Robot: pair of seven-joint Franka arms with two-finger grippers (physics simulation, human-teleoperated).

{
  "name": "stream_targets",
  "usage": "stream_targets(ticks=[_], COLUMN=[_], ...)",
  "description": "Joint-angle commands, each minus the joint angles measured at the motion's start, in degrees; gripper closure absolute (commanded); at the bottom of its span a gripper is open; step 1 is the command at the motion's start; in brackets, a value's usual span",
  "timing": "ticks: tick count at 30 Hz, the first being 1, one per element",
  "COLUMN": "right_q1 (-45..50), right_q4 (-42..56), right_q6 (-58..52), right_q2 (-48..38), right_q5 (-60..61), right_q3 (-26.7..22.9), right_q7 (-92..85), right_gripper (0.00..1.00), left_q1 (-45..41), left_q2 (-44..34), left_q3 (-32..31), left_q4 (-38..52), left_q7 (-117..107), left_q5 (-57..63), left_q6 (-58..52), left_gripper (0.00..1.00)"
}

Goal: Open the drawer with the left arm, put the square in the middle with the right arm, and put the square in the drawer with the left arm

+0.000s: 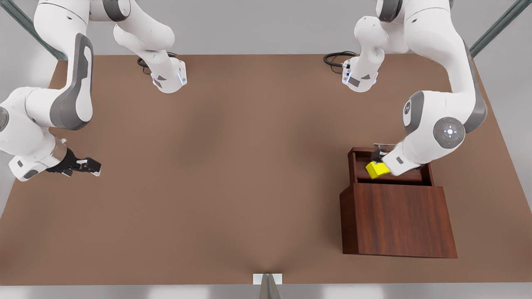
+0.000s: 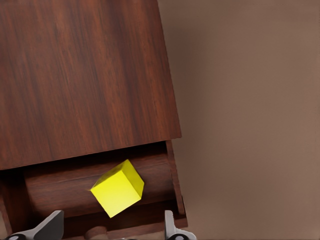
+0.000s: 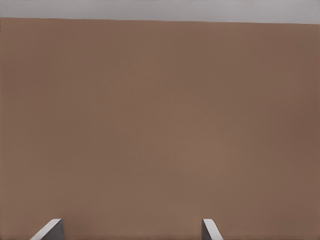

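**Spotter:** Where's the small bright yellow cube [image 2: 118, 188] now?

**Operator:** I see it tilted on a corner inside the pulled-out dark reddish-brown wood-grain drawer [image 1: 419, 177], just ahead of my left gripper [image 2: 111, 226]. From the left wrist view the fingers [image 2: 48, 226] stand spread to either side, clear of the cube, so I'm gripping nothing; I judge it is dropping or has just landed.

**Spotter:** Room around it?

**Operator:** The drawer walls hem it closely, with the matching large wooden box [image 1: 401, 218] beyond. I can only leave upward. The thin silver bar handle [image 1: 384, 145] sits beside my wrist, so I mind that edge.

**Spotter:** The other arm?

**Operator:** My right gripper [image 1: 92, 166] waits at the front view's left, well apart, spread wide over the bare matte brown counter [image 3: 160, 125].
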Motion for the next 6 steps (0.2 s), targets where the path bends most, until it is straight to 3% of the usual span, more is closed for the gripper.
stream_targets(ticks=[1,2,3,4,6], right_q1=[0.1,0.1,0.0,0.0,0.0], right_q4=[0.0,0.0,0.1,0.1,0.2], right_q6=[0.0,0.0,0.0,0.0,0.0], right_q2=[0.0,0.0,0.0,0.0,0.0], right_q5=[0.0,0.0,0.0,0.0,0.0], right_q3=[0.0,0.0,0.0,0.0,0.0], right_q7=[0.0,0.0,0.0,0.0,0.0], right_gripper=[0.0,0.0,0.0,0.0,0.0], left_q1=[0.9,7.5,18.4,21.9,22.6], left_q2=[0.2,-0.4,-0.7,-1.2,-1.9], left_q3=[-0.3,-9.6,-24.3,-29.2,-29.4], left_q4=[0.3,2.1,3.0,3.0,2.7], left_q7=[-0.2,-1.2,-7.6,-9.6,-11.0], left_q5=[-0.9,4.2,12.2,14.4,14.4], left_q6=[0.1,0.0,-0.1,0.0,0.2], left_gripper=[0.0,0.0,0.0,0.0,0.0])
